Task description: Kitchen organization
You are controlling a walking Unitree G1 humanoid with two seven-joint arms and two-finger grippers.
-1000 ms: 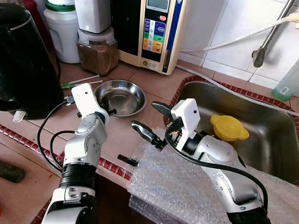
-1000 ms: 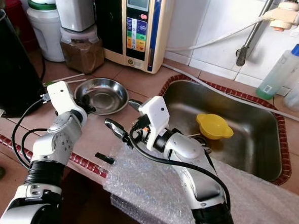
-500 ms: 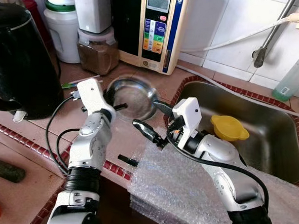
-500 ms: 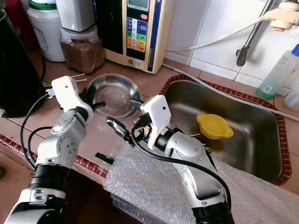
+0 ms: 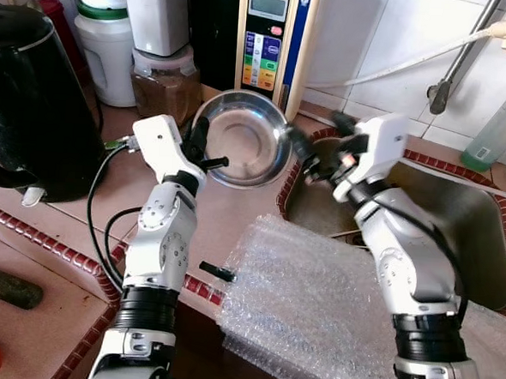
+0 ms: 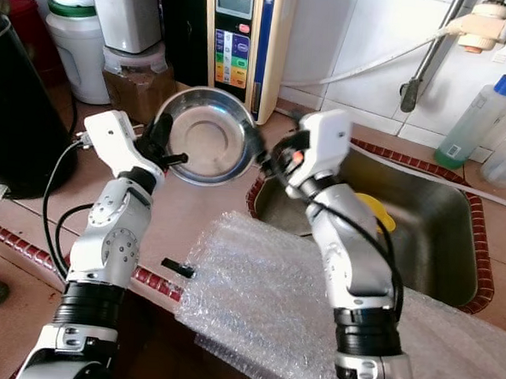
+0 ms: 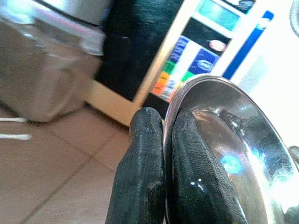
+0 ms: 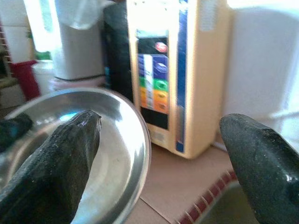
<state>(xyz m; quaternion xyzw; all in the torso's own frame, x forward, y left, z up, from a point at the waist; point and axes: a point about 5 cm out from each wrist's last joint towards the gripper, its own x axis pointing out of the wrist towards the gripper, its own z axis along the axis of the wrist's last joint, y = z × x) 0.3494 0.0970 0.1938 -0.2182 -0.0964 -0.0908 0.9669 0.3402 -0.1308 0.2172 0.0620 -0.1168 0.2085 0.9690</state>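
Steel bowl (image 5: pixel 242 138): polished metal, mirror-glossy inside, pinched at its rim by the matt, finely textured black fingers (image 7: pixel 145 172) of the left gripper (image 5: pixel 199 151). Sink (image 5: pixel 473 246) right of the bowl: brushed metal, duller sheen, edged in glazed red-brown tile. Bubble wrap (image 5: pixel 315 305) in front of the sink: clear, dimpled plastic; kettle (image 5: pixel 30 107) left of the bowl: glossy black plastic.

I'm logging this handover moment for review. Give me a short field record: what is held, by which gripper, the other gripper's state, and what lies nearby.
held object: steel bowl, lifted off the counter and tilted on edge
holding gripper: left gripper, fingers pinched on the bowl's rim
other gripper: right gripper, open, at the bowl's opposite edge, not clamped
behind bowl: water ionizer against the wall
sink: steel sink, with a yellow two-handled bowl partly hidden by the right arm
counter front: bubble wrap; small black part beside it
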